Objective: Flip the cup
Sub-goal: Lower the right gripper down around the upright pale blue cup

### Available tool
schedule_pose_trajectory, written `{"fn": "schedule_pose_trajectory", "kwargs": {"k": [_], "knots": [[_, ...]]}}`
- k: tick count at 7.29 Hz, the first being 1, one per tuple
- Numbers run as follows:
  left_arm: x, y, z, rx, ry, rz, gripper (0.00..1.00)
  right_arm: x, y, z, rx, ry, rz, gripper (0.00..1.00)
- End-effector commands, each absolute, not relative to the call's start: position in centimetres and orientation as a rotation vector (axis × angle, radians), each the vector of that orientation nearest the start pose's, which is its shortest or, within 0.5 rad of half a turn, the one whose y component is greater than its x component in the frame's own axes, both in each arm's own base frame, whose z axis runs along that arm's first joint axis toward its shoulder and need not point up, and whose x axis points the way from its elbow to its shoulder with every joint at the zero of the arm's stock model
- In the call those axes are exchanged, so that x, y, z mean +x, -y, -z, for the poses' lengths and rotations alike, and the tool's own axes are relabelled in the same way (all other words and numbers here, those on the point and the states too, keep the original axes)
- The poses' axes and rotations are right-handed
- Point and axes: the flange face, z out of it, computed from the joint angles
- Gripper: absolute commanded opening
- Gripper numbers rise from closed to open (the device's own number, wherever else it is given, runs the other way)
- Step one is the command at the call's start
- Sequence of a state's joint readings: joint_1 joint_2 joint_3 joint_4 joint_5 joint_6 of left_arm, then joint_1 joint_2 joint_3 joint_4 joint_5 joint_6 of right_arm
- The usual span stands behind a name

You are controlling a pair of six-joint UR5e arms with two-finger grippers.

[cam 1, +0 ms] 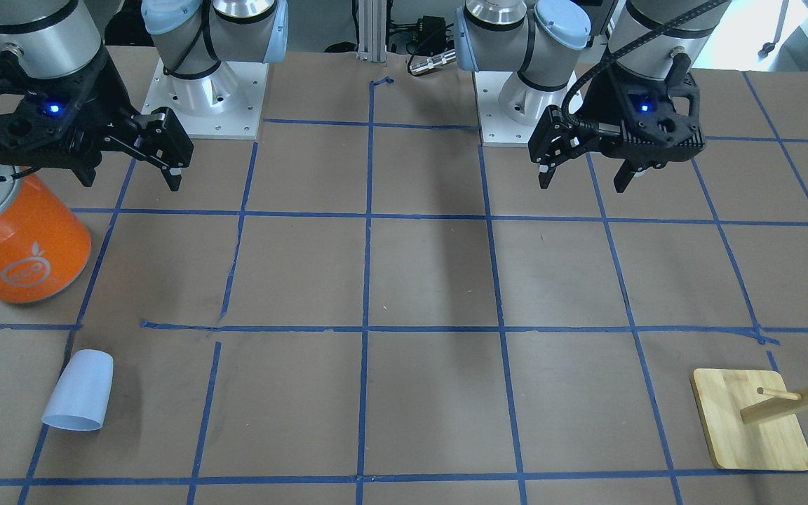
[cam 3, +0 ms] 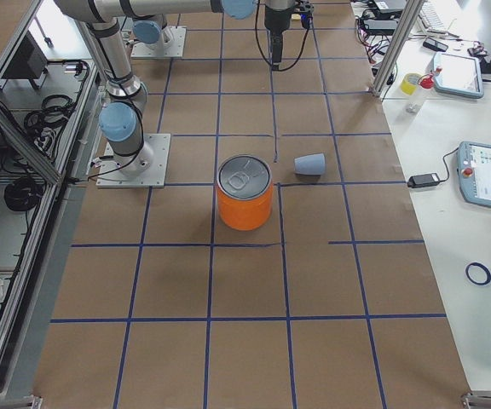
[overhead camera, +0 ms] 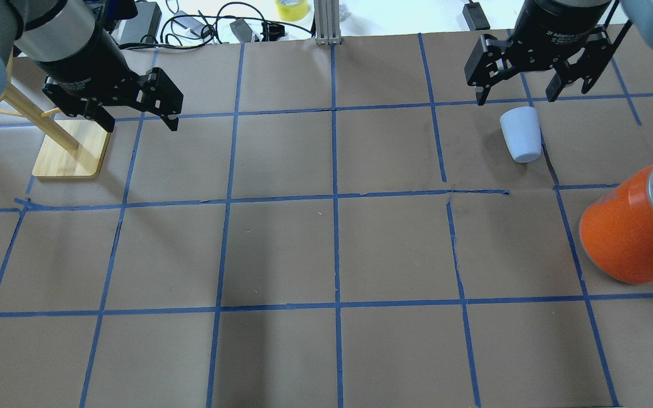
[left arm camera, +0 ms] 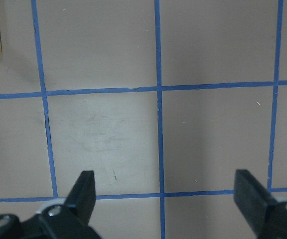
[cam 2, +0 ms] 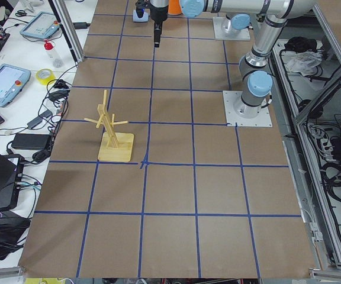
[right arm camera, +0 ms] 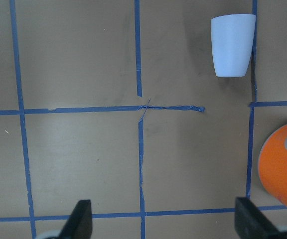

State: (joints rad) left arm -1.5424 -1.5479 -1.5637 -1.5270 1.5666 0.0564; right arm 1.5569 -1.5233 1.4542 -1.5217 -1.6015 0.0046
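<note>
One: located the cup (cam 1: 80,391) lying on its side on the table (cam 1: 432,280), on the robot's right half and toward the operators' edge, just beside a blue tape line (overhead camera: 546,158); wide rim end turned away from the robot's base, rounded bottom toward it; rested on the brown table cover alone, gripped by neither tool. Two: logged the right tool (overhead camera: 516,101) hanging high above the table with fingers spread wide and empty, on the robot's side of the cup and well apart from it; caught the cup in the upper right of that wrist's view and a curved orange edge at the lower right. Three: logged the left tool (cam 1: 582,185) likewise raised, fingers spread wide and empty, over bare taped squares on the robot's left half; saw only grid lines and a sliver of pale wood in that wrist's view. Four: entered one large orange can (cam 1: 22,245) with silver lid and fruit logo, standing upright near the cup on the robot's side of it, not touching it. Five: entered one wooden peg rack (cam 2: 107,124) on a square base, standing on the robot's left half, far across the table from the cup.
</note>
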Motion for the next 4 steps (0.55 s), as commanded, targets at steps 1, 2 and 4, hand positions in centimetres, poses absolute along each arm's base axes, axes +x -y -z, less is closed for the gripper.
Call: {"fn": "schedule_pose_trajectory", "kwargs": {"k": [1,2,4], "knots": [[-12.01,49.24,-50.67,0.044,-3.139,0.113,1.0,12.32,51.42,-51.72,0.03,-3.172,0.031,1.0],[-11.99,49.26,-50.76,0.041,-3.138,0.118,1.0,12.32,51.42,-51.72,0.03,-3.172,0.031,1.0],[-11.99,49.32,-50.68,0.036,-3.138,0.116,1.0,12.32,51.42,-51.72,0.03,-3.172,0.031,1.0]]}}
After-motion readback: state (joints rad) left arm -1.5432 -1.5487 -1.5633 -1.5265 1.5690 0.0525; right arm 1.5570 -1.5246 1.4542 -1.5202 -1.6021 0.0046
